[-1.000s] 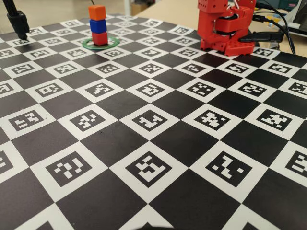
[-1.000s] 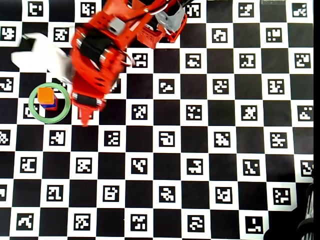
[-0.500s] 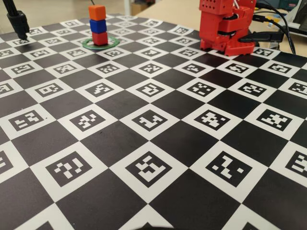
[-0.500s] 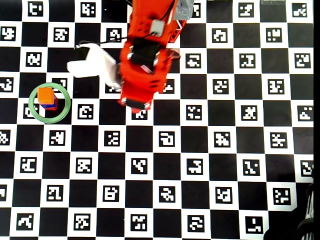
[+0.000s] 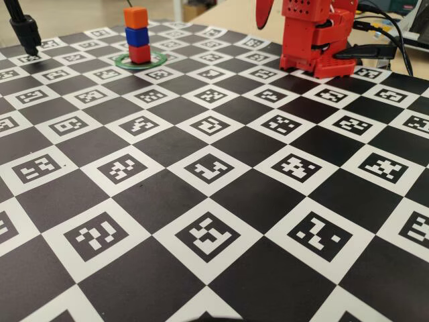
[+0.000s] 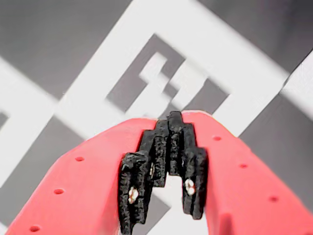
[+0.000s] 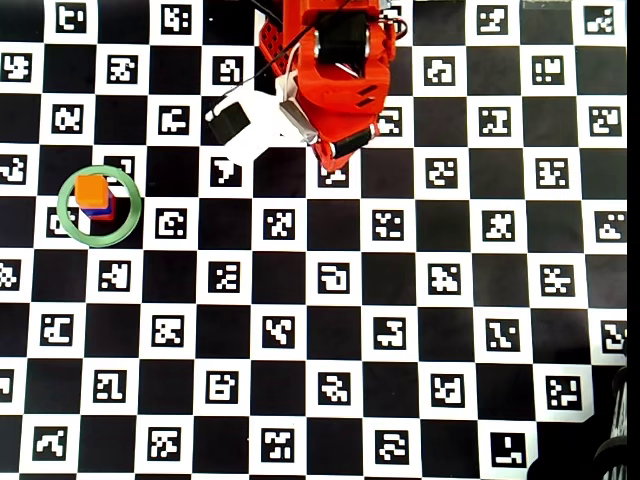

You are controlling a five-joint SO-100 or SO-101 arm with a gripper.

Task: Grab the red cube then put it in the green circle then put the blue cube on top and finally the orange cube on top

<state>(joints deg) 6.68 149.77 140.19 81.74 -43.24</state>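
The red cube (image 5: pixel 139 54) stands inside the green circle (image 5: pixel 158 62) at the board's far left in the fixed view. The blue cube (image 5: pixel 137 36) sits on it and the orange cube (image 5: pixel 135 17) sits on top, forming an upright stack. In the overhead view the orange cube (image 7: pixel 92 190) covers most of the stack inside the green circle (image 7: pixel 61 210). My gripper (image 6: pixel 168 120) is shut and empty, its black pads (image 6: pixel 146 161) meeting above a marker square. The red arm (image 5: pixel 315 40) is folded near its base, well to the right of the stack.
The board (image 5: pixel 221 201) is a black-and-white checker pattern with printed markers. A black stand (image 5: pixel 25 30) rises at the far left corner. Cables (image 5: pixel 389 33) run behind the arm's base (image 7: pixel 340 70). A white camera mount (image 7: pixel 255 125) sticks out of the arm.
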